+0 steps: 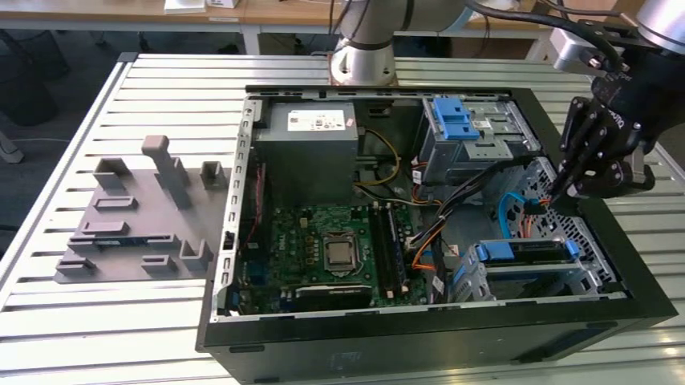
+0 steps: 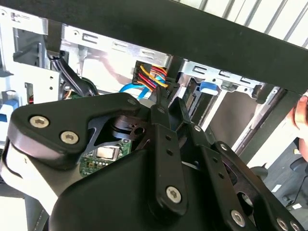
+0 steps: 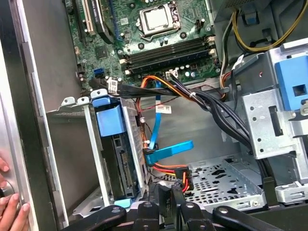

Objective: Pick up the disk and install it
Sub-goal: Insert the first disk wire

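Note:
The disk [image 1: 524, 251] sits edge-up in the grey drive cage [image 1: 583, 277] at the near right corner of the open computer case, its blue carrier frame [image 3: 109, 121] on top. My black gripper [image 1: 549, 198] hangs just behind that cage, on the exterior view's right. Its fingers are part open around a black cable plug [image 3: 161, 193] with red, orange and yellow wires [image 2: 150, 77]. In the second wrist view the gripper [image 2: 167, 103] points into the case, fingertips close together at the plug. The first wrist view has the gripper [image 3: 163, 198] beside the disk's end.
A blue flat cable [image 3: 168, 149] and black cable bundles [image 3: 211, 103] cross the case beside the cage. A second cage with a blue latch [image 1: 460, 120] stands at the back. A grey slotted stand [image 1: 139, 216] lies on the table. A person's hand [image 3: 9, 204] rests at the case wall.

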`<state>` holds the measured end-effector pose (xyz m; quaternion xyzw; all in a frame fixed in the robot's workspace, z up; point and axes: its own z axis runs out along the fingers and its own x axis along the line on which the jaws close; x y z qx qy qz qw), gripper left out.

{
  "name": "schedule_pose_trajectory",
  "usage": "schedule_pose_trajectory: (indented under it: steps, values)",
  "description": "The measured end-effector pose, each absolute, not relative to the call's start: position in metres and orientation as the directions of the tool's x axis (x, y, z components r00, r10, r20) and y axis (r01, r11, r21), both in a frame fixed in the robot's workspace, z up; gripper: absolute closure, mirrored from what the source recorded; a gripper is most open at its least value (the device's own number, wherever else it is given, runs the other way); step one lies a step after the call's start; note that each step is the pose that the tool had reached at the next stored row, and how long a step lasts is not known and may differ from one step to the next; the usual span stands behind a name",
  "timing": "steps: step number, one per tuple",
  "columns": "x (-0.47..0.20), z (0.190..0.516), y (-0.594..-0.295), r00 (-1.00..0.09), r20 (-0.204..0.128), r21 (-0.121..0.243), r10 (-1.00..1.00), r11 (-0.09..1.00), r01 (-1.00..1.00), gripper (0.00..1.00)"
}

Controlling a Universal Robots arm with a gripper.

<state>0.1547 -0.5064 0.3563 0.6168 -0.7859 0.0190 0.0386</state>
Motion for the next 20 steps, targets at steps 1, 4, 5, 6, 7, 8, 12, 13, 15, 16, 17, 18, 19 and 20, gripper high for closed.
schedule_pose_trajectory:
  steps: [1,4,5,6,7,8,12,13,15,16,17,18,19,20]
  values:
    - [0.1549,0.3563,-0.5048,-0.238,0.085,0.018,-0.968,0.240,-0.971,0.75]
    - [0.1554,0.3559,-0.5012,-0.241,0.088,0.019,-0.967,0.243,-0.970,0.75]
    - [0.1555,0.3555,-0.5010,-0.242,0.091,0.019,-0.966,0.244,-0.970,0.75]
    - [0.1556,0.3551,-0.5009,-0.243,0.095,0.018,-0.966,0.245,-0.969,0.75]
    - [0.1557,0.3547,-0.5009,-0.243,0.100,0.017,-0.965,0.246,-0.969,0.75]
    - [0.1558,0.3543,-0.5009,-0.244,0.105,0.016,-0.964,0.247,-0.969,0.75]
    - [0.1559,0.3531,-0.5008,-0.244,0.120,0.013,-0.962,0.247,-0.969,0.76]
    - [0.1559,0.3530,-0.5008,-0.244,0.121,0.012,-0.962,0.247,-0.969,0.76]
    - [0.1550,0.3530,-0.5007,-0.242,0.121,0.012,-0.963,0.246,-0.969,0.83]
    - [0.1539,0.3531,-0.5007,-0.239,0.122,0.012,-0.963,0.242,-0.970,0.84]
    - [0.1530,0.3530,-0.5008,-0.233,0.123,0.012,-0.965,0.236,-0.972,0.84]
    - [0.1524,0.3530,-0.5008,-0.226,0.124,0.011,-0.966,0.229,-0.973,0.84]
    - [0.1520,0.3529,-0.5009,-0.217,0.124,0.011,-0.968,0.220,-0.975,0.84]
    - [0.1518,0.3530,-0.5010,-0.207,0.125,0.011,-0.970,0.210,-0.978,0.84]
